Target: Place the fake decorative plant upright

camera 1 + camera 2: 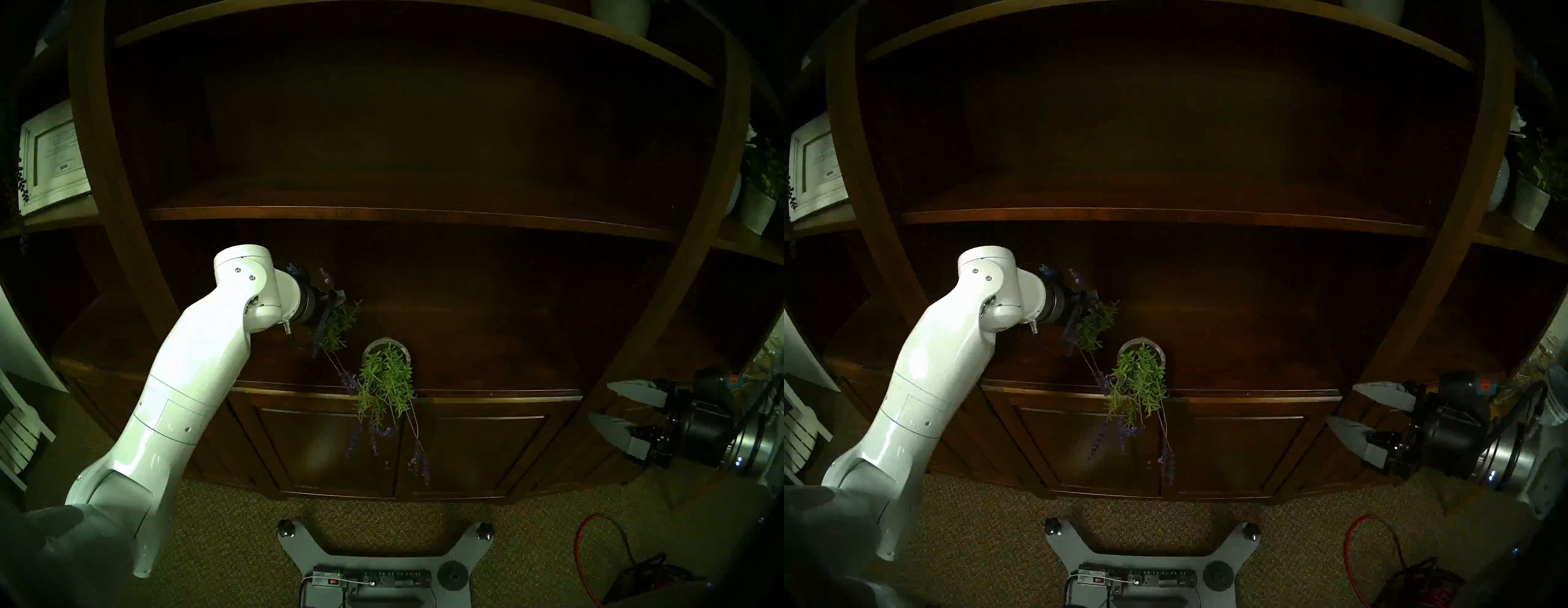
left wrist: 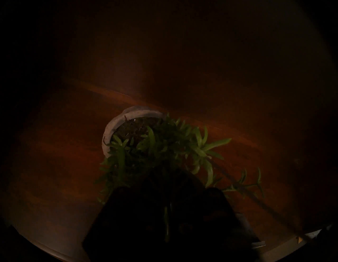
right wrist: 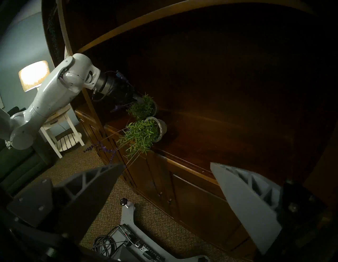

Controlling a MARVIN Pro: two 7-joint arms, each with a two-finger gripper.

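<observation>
Here, no writing is reading clearly; the framed document (image 1: 51,157) in the neighbouring bay is showing only blurred lines. The tipped lavender plant (image 1: 384,382) is lying on its side at the front edge of the dark, glossy wooden shelf (image 1: 488,339). Its round, rough grey pot (image 1: 386,346) is opening toward the edge, and its green needle-like foliage and purple flower spikes are hanging over the cabinet doors. Just beside it, a second lavender plant (image 1: 339,325) is facing the left gripper (image 1: 329,316), which is angling downward into its foliage. Its jaws are nearly closed. The right gripper (image 1: 599,401) is hovering well apart, jaws spread wide and holding nothing.
</observation>
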